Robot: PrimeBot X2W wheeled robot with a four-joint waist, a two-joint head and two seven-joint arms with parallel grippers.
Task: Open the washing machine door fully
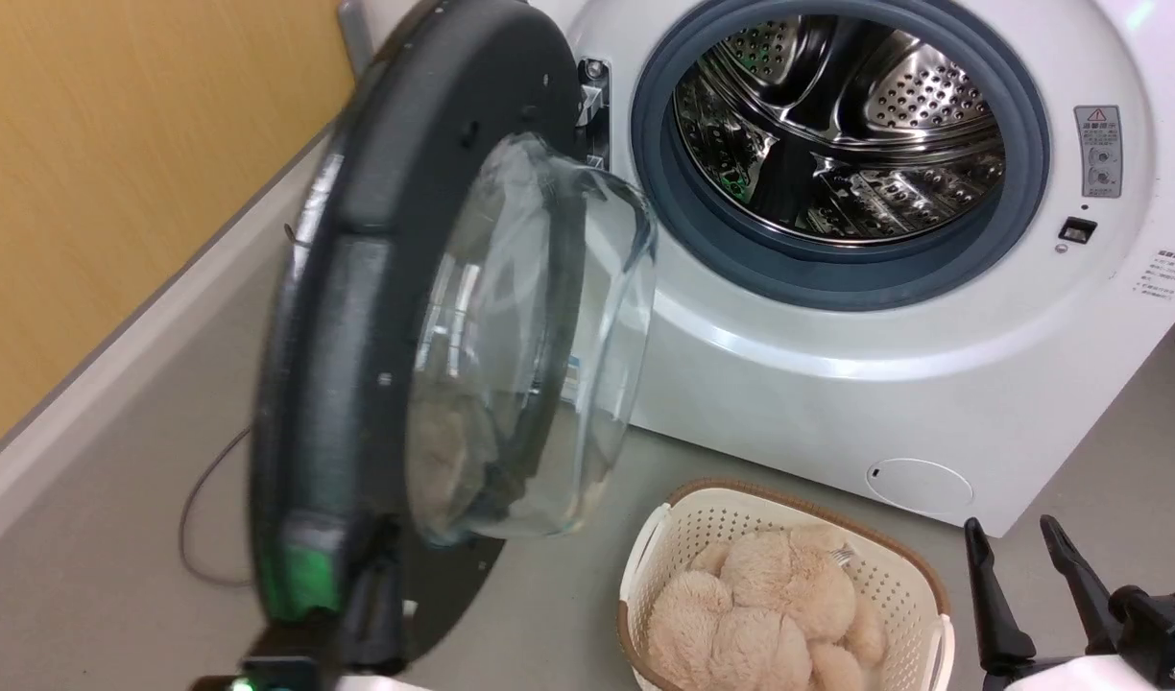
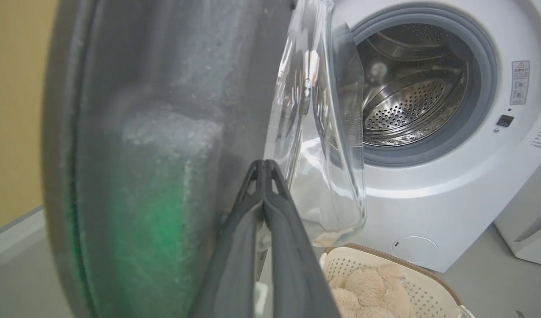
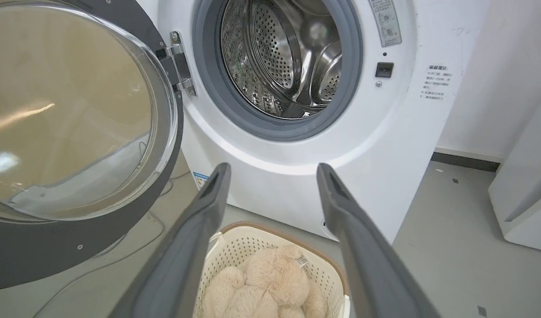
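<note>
The washing machine door [image 1: 357,288] stands swung out to the left on its metal hinge [image 1: 592,96], matte black inner rim and clear glass bowl [image 1: 530,336] facing me. The white washing machine [image 1: 837,384] shows its steel drum [image 1: 837,134] inside the grey gasket. My left gripper [image 2: 264,168] is shut with nothing between its fingers, its tips lying against the door's inner rim [image 2: 164,110] beside the bowl; in the head view my left gripper [image 1: 381,576] sits at the door's lower edge. My right gripper [image 1: 1024,566] stands open away from the door, to the right of the basket, its open fingers [image 3: 222,176] framing the machine front.
A cream basket [image 1: 645,547] with a beige plush toy [image 1: 770,605] sits on the floor before the machine. A thin cable [image 1: 194,518] lies on the floor behind the door. A yellow wall [image 1: 117,144] runs along the left. A second white appliance [image 3: 527,198] stands at the right.
</note>
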